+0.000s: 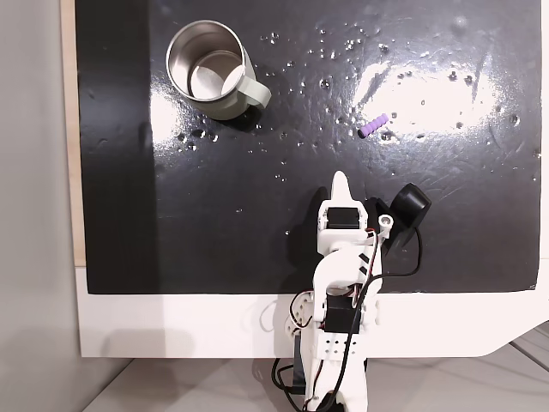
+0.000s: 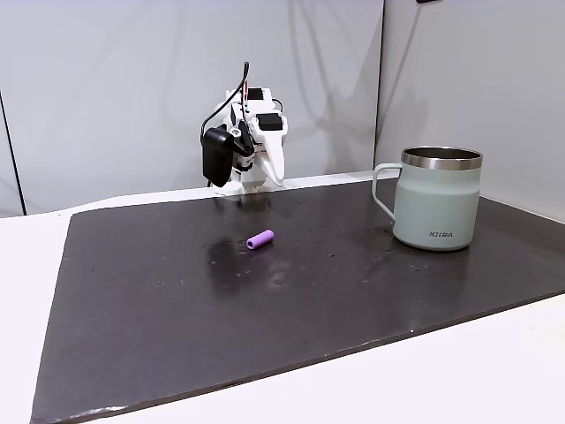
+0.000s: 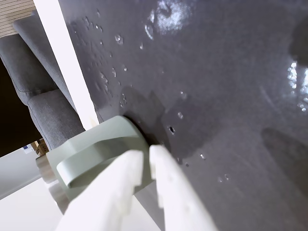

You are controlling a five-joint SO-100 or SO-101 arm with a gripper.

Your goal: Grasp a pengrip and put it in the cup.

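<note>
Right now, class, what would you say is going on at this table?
A small white robot arm sits folded at the edge of a black mat, its gripper holding nothing, the jaws nearly together. The purple pengrip lies alone on the mat, untouched. The cup stands upright and apart from it, with nothing purple visible inside. The pickup has not yet begun.
</note>
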